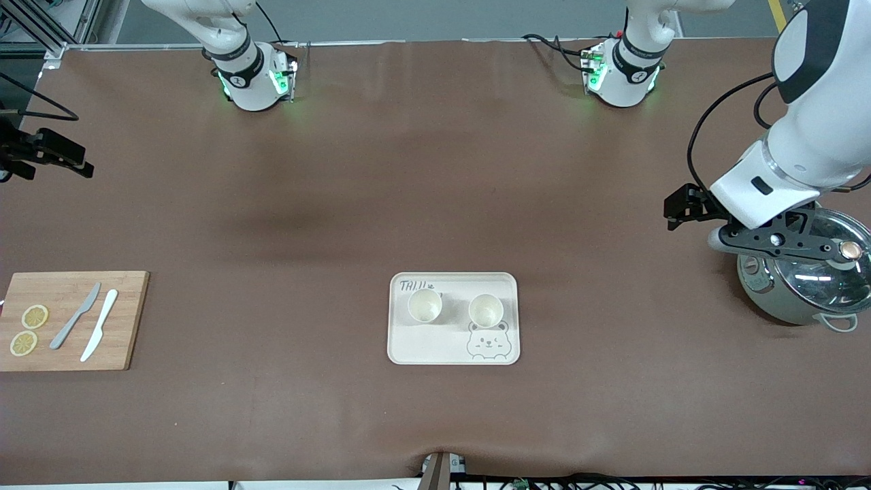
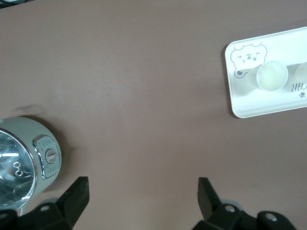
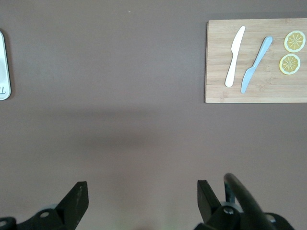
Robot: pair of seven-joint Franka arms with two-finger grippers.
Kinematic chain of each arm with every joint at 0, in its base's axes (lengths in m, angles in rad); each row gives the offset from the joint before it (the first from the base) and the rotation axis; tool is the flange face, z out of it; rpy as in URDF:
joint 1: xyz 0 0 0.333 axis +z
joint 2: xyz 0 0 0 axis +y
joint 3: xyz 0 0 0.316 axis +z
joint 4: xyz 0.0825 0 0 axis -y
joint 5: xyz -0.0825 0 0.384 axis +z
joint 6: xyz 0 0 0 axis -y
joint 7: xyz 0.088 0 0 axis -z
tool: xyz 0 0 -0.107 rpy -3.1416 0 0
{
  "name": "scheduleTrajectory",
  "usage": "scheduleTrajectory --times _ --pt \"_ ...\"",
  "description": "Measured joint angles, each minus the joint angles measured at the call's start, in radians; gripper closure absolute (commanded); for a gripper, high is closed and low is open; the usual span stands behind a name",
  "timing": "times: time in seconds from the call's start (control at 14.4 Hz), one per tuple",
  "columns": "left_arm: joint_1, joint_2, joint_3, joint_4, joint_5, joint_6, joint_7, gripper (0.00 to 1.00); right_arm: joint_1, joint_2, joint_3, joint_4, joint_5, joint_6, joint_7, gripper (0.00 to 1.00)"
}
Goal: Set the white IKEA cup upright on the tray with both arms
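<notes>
The cream tray (image 1: 422,347) with the bear face lies in the middle of the table, near the front camera. Two white cups, one (image 1: 425,305) and the other (image 1: 486,310), stand upright on it, mouths up. My left gripper (image 1: 677,212) is open and empty, raised over the table beside a pot. In the left wrist view its own gripper (image 2: 142,189) is open over bare table, with the tray (image 2: 249,108) and a cup (image 2: 272,75) farther off. My right gripper (image 1: 71,162) is open and empty, raised over the right arm's end of the table; the right wrist view shows it (image 3: 142,191) over bare table.
A pale green pot (image 1: 803,286) with a glass lid stands at the left arm's end, also in the left wrist view (image 2: 24,158). A wooden cutting board (image 1: 129,320) with two knives and two lemon slices lies at the right arm's end, and shows in the right wrist view (image 3: 216,72).
</notes>
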Motion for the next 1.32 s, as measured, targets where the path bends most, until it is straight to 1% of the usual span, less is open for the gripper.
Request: scheduleTrajectory --times 0.49,1.32 --pt "-0.005 0.000 0.000 0.000 0.000 0.000 0.000 0.00 -0.002 0.000 -0.005 0.014 0.000 0.001 0.038 0.00" --pt "-0.011 0.000 0.000 0.000 0.000 0.000 0.000 0.00 -0.017 0.000 -0.013 0.034 -0.002 0.001 0.043 0.00"
